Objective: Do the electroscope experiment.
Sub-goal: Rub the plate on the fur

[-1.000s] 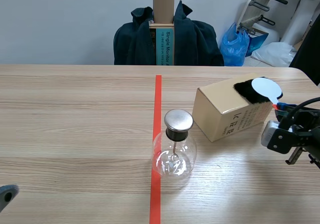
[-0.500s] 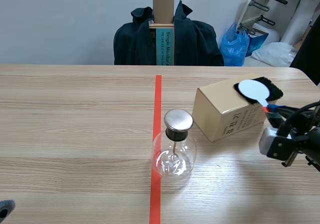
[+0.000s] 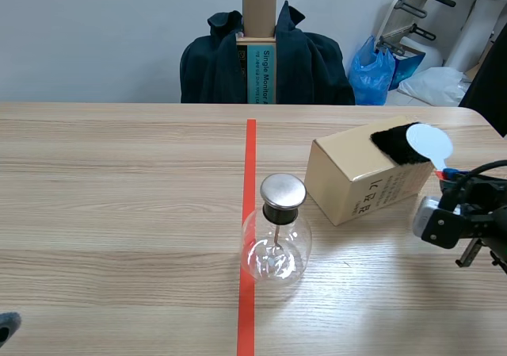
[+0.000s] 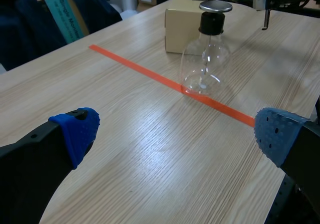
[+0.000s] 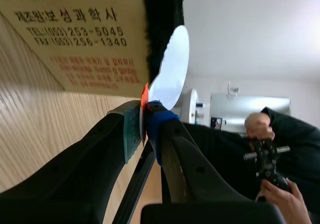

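The electroscope (image 3: 276,233), a clear glass flask with a black stopper and a metal disc on top, stands on the red tape line (image 3: 249,213). It also shows ahead of my left gripper (image 4: 170,134), which is open and far from it (image 4: 206,49). My right gripper (image 5: 145,119) is shut on the red handle of a white disc paddle (image 5: 172,67). The paddle (image 3: 428,143) rests against the black fur pad (image 3: 396,143) on top of the cardboard box (image 3: 360,178).
A chair draped with a dark jacket (image 3: 265,59) stands behind the table's far edge. A blue bag (image 3: 376,70) and white items lie on the floor at the back right. Bare wood table (image 3: 119,197) stretches left of the tape.
The paddle slid left across the fur pad half a second ago and has now moved back right with my right gripper. The left gripper has moved slightly at the near left corner.
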